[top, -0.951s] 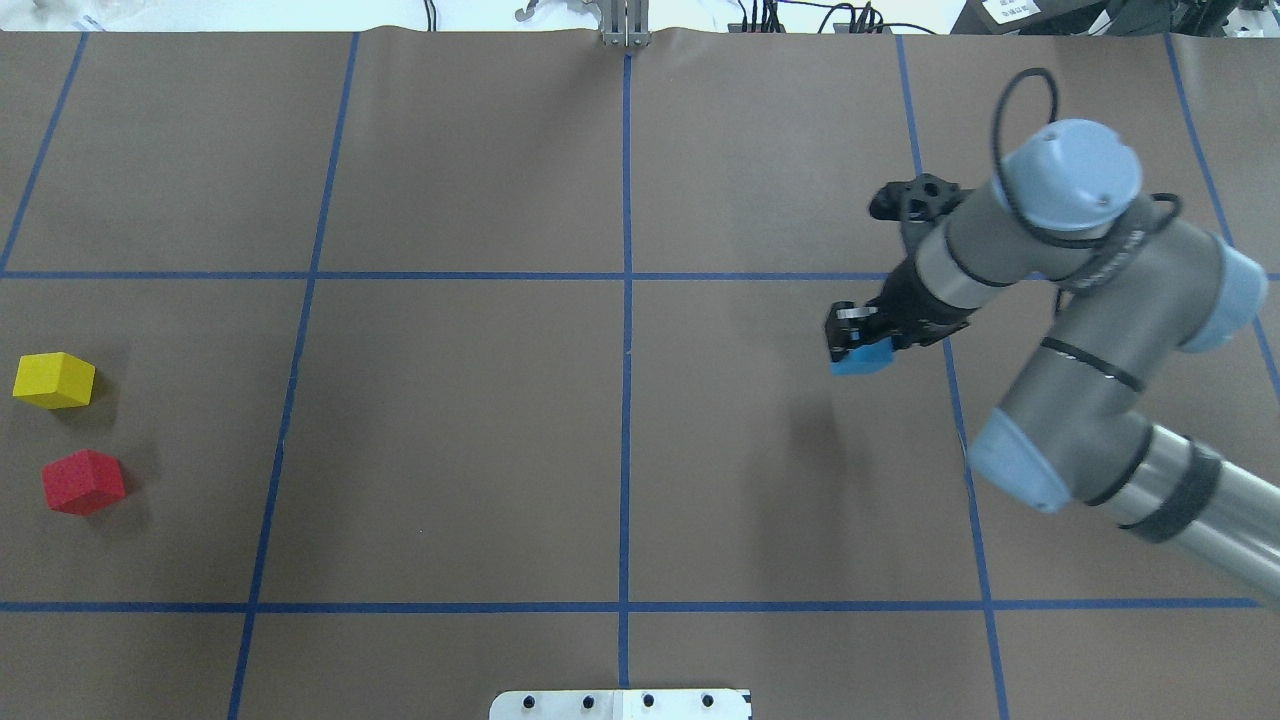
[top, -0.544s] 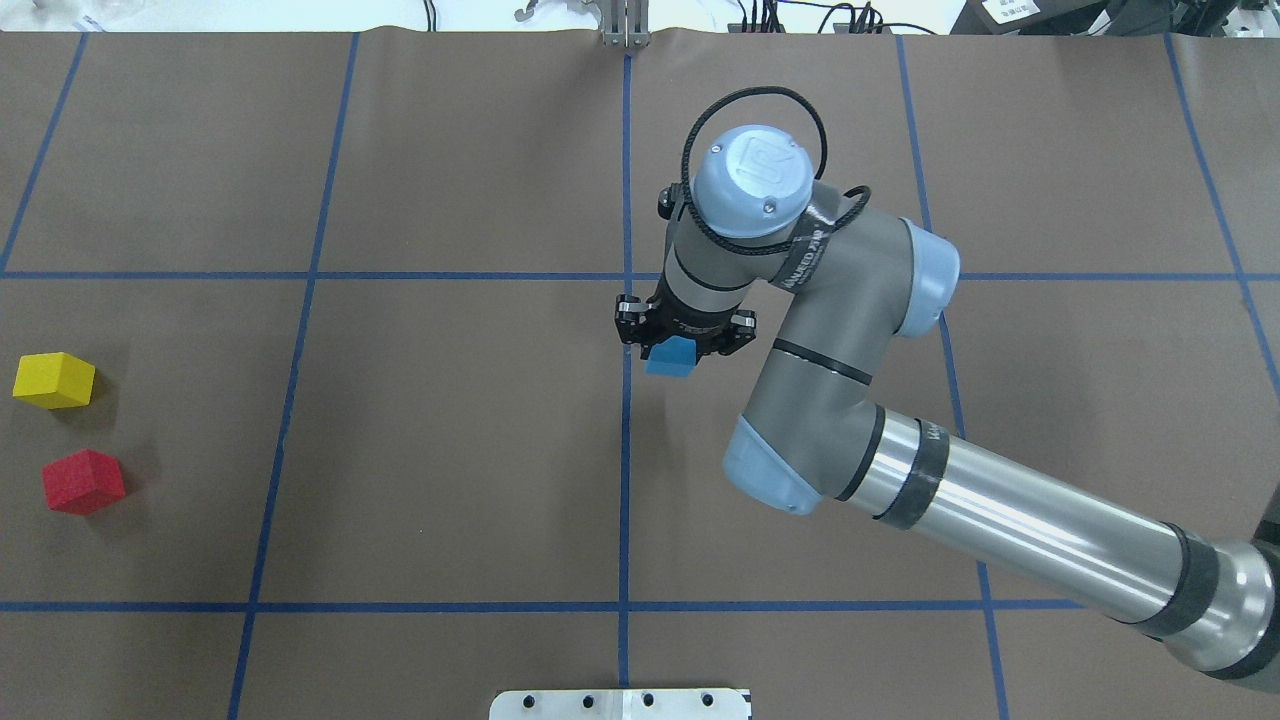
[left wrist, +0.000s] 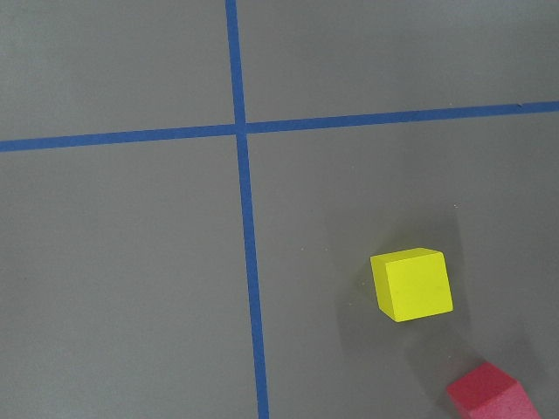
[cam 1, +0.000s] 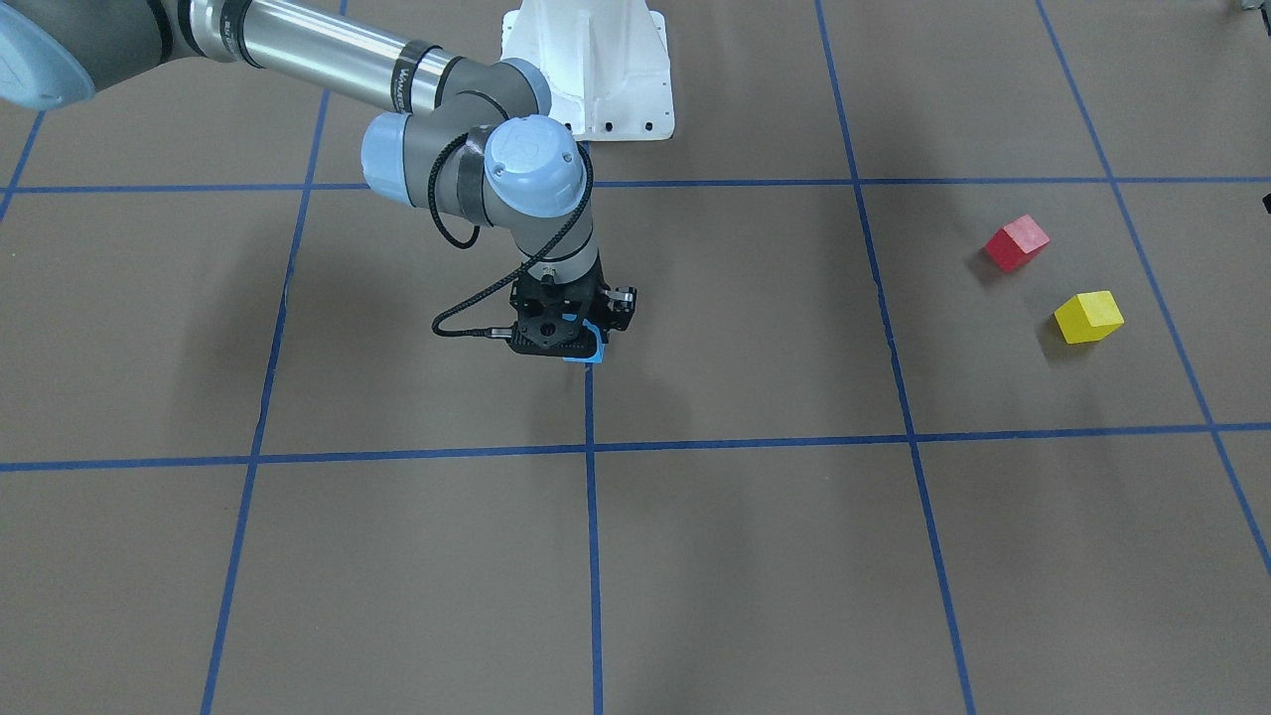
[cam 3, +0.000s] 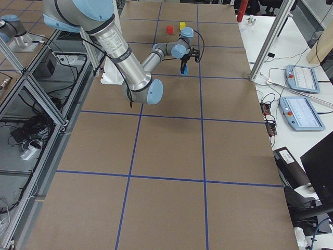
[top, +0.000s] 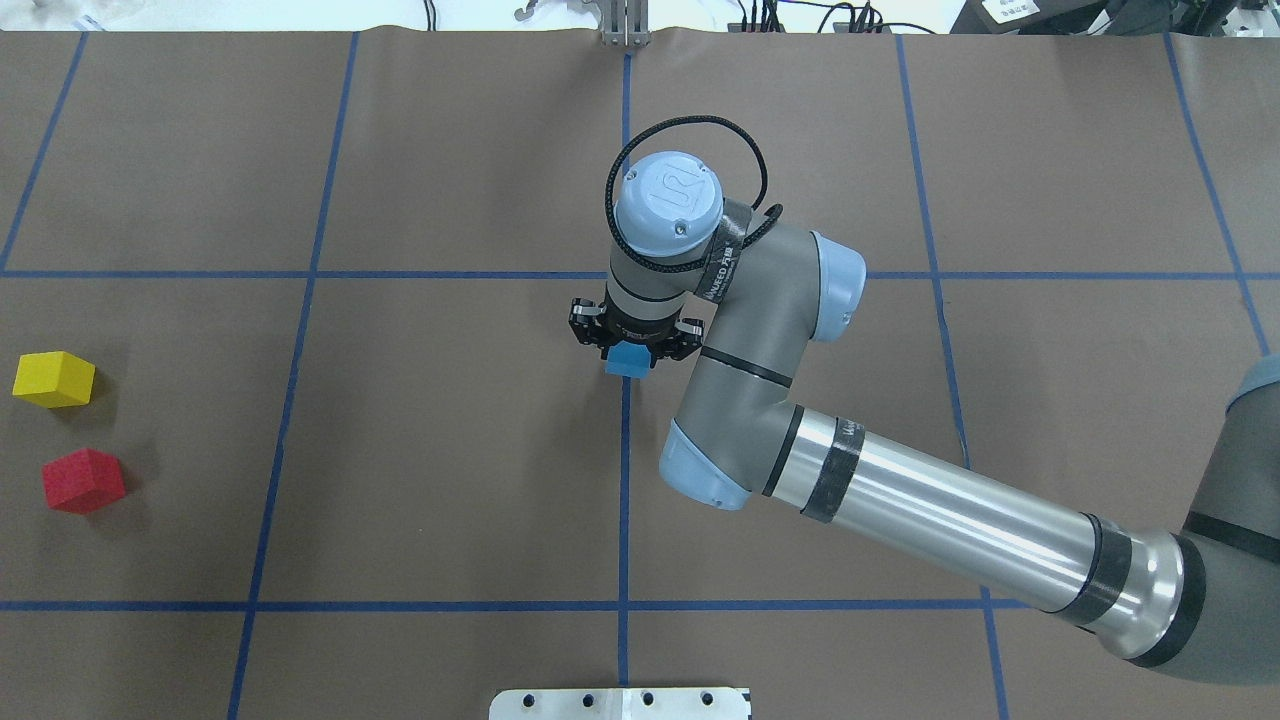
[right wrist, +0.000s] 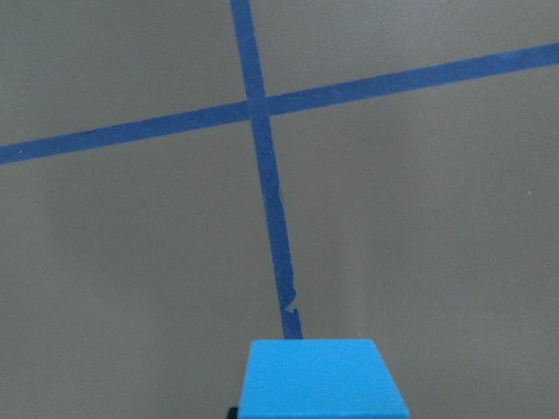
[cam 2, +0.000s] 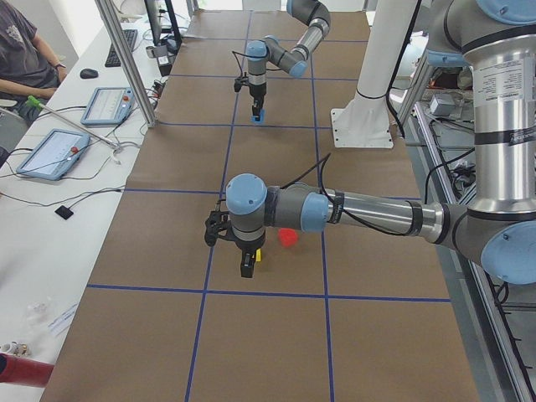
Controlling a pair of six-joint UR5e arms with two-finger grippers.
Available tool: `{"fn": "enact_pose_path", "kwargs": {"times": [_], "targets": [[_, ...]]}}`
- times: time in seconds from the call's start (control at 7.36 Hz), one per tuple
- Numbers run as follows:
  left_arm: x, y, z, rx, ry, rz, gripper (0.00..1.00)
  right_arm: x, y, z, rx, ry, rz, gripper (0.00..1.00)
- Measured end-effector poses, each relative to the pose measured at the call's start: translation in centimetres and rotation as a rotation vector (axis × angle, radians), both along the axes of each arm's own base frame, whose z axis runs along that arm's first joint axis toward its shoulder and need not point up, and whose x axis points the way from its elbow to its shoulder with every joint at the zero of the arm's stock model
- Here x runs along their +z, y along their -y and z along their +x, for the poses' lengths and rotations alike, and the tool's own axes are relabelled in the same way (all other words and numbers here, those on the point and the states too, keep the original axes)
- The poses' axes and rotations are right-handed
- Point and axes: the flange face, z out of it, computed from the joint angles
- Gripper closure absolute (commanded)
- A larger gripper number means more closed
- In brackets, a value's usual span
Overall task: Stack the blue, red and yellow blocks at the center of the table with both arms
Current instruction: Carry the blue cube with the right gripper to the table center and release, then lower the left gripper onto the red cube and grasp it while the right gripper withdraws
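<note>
Well off table (top: pixel 450 450) edges: right pincer's (top: pixel 631 352) blue block (top: pixel 627 364).

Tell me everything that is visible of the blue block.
The blue block is a small sky-blue cube, matte and plain, with sharp edges. The right gripper is shut on it from above, hiding its upper part. It sits over the central tape line of the table, near a crossing of lines. Whether it touches the table is unclear.
</note>
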Motion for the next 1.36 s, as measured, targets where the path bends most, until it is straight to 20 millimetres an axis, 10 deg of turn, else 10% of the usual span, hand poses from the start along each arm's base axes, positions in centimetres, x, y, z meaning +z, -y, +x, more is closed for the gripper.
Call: {"fn": "enact_pose_path", "kwargs": {"times": [0.27,0.54,1.09,1.36], "targets": [[0.0,0.0,0.0,0.0,0.0,0.0,0.0,0.8,0.4,-1.0,-0.019,-0.001,0.026,0.91],[0.1,0.0,0.0,0.0,0.0,-0.001,0.0,1.4,0.6,-1.4,-0.047,-0.012,0.057,0.02],[-0.1,0.2,0.5,0.007,-0.006,0.025,0.0,1.2,0.8,-1.3,-0.056,-0.011,0.079,0.0],[-0.6,0.7,3.9,-0.019,-0.017,-0.009,0.0,-0.2,1.5,1.2,-0.051,0.017,0.09,0.0]]}}
